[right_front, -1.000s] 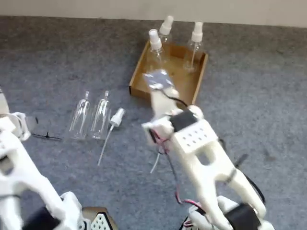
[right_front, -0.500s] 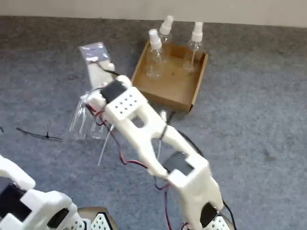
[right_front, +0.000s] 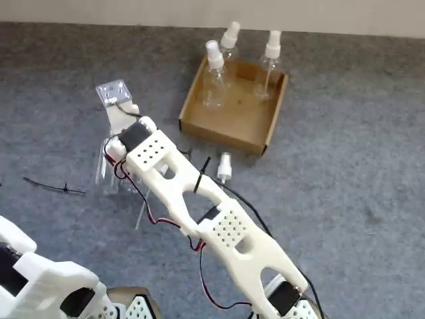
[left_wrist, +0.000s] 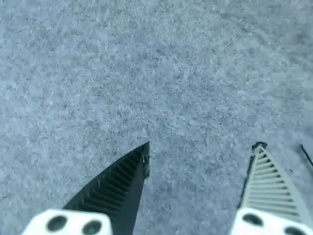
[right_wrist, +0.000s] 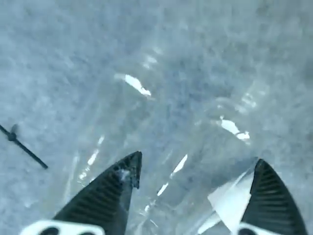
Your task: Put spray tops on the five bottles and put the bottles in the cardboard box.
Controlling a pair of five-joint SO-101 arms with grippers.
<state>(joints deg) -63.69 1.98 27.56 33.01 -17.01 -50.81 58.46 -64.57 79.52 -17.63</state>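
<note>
- Far left, near edge: the left arm [right_front: 46, 289] is sitting low. Its left gripper [left_wrist: 201, 147] is hanging with jaws spread wide over bare grey carpet [left_wrist: 146, 73], gripping nothing.
- A little right of that, a black cable tie [right_front: 56, 188] is lying loose on the carpet, well apart from the task's things.
- Next come the two uncapped bottles [right_front: 105, 174], lying side by side on the carpet with the right arm [right_front: 172, 179] stretching over them from the near right.
- The right gripper [right_wrist: 198, 157] is hovering directly above that clear plastic [right_wrist: 161, 112], jaws parted and released, not yet closing on anything.
- Just near of the bottles, a thin dip tube [right_front: 141, 212] is poking out from under the arm. It looks like one spray top waiting there.
- Further right, a second loose spray top [right_front: 224, 167] is lying just near of the cardboard box [right_front: 226, 136].
- Inside the box, three capped bottles [right_front: 214, 70] are standing upright towards the far side.
- Progress call: three of five are looking finished, so roughly past halfway. Two bottles are needing tops and then boxing, and the right gripper seems to be lining up for the next pick.
</note>
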